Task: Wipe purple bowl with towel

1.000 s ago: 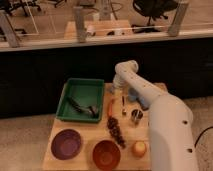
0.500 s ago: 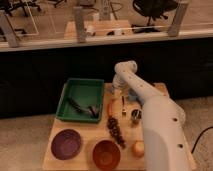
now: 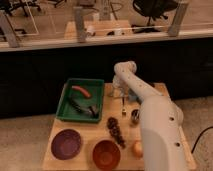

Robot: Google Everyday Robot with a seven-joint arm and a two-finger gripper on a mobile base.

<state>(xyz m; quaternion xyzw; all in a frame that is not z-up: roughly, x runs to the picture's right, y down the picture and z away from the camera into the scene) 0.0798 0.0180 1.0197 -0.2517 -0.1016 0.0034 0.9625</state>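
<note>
Camera view shows the purple bowl [image 3: 66, 144] at the front left corner of a wooden table [image 3: 82, 128]. It is 1 shallow, round, plate-like dish, plain purple with a slightly darker centre, upright and with nothing visible in it. Just to its right sits an orange-brown bowl [image 3: 106, 154], with a clear strip of table between them. Behind both lies a green tray [image 3: 98, 95] holding an orange item and some dark ones. Dark grapes [image 3: 116, 131] lie right of the tray's front edge. The white arm [image 3: 155, 125] rises from the right and bends down, so the gripper [image 3: 121, 97] hangs over the back of the table, just right of the tray and well apart from the purple bowl. Whether the gripper is open or closed cannot be told.
</note>
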